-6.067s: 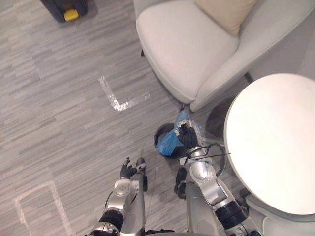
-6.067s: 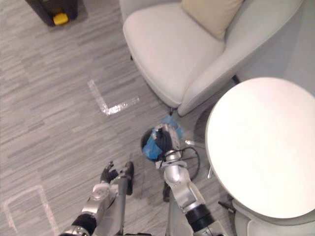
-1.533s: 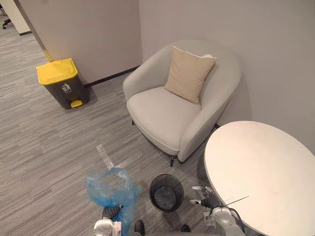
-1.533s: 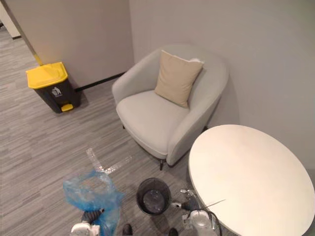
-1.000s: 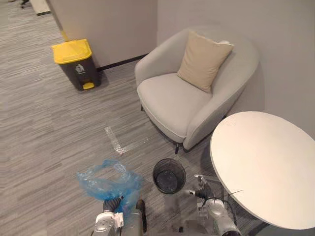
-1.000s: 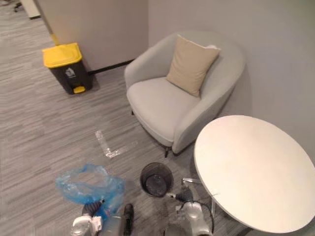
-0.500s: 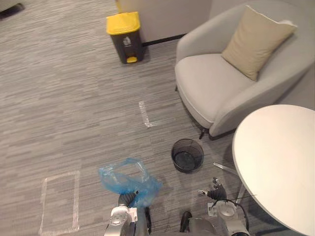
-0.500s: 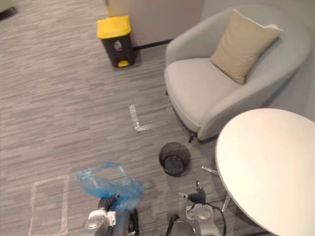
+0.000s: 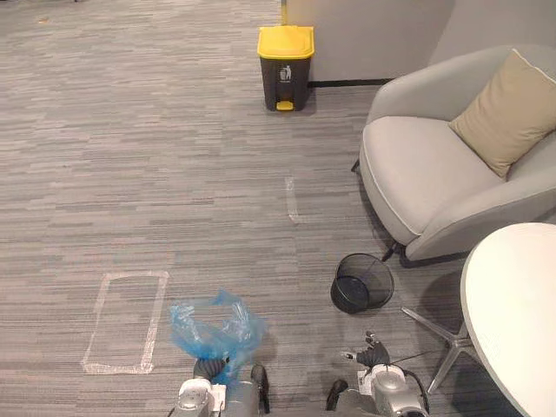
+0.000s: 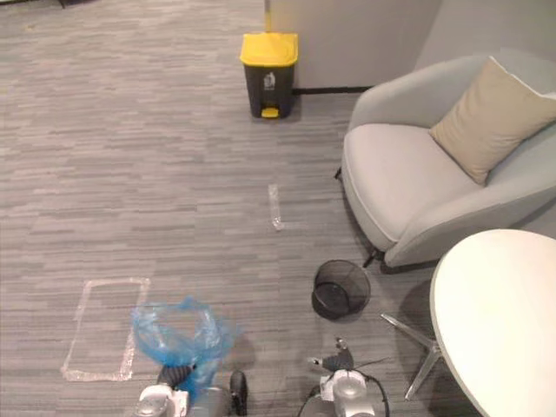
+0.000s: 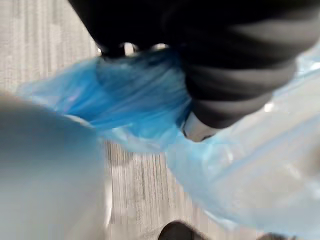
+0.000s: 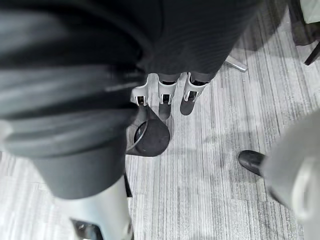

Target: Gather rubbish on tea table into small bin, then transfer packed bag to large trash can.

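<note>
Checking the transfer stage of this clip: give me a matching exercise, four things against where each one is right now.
Things:
1. blue bag
2. small bin
3. large trash can
4. cushion

Places:
A. against the far wall
B. on the armchair
C. gripped in the left hand
D. on the floor beside the armchair

Pairs: 1-C, 2-D, 3-A, 4-B
</note>
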